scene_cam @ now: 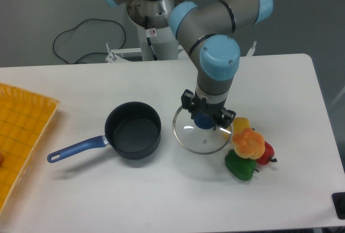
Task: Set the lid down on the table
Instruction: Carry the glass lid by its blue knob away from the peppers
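One lid (pixel 202 137) – one saucepan (pixel 132 130) – four peppers (pixel 249 148)
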Controlling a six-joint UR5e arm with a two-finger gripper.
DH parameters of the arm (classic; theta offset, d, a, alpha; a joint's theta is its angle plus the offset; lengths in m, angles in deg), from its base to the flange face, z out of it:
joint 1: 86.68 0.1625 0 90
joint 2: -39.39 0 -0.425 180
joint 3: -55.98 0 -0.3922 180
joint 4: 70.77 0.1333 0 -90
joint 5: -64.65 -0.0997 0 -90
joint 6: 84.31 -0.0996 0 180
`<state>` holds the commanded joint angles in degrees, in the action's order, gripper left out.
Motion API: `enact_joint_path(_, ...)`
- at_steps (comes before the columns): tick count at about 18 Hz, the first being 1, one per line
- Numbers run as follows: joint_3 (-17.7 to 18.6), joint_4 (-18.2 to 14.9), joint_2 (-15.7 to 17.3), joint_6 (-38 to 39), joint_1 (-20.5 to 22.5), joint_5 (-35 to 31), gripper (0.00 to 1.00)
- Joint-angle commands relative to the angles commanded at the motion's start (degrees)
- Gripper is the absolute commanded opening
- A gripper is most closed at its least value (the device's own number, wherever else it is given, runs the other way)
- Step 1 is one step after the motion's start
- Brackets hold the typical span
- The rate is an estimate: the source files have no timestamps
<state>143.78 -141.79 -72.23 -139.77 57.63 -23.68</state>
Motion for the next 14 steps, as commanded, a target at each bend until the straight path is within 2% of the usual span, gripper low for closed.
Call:
enact_joint_path(5,-0.5,3.0,-2.4,0.4,-0.9,0.0,0.52)
enact_joint_path(14,-2.5,3.2,-6.1,1.8,-2.0,-0.1,0.52)
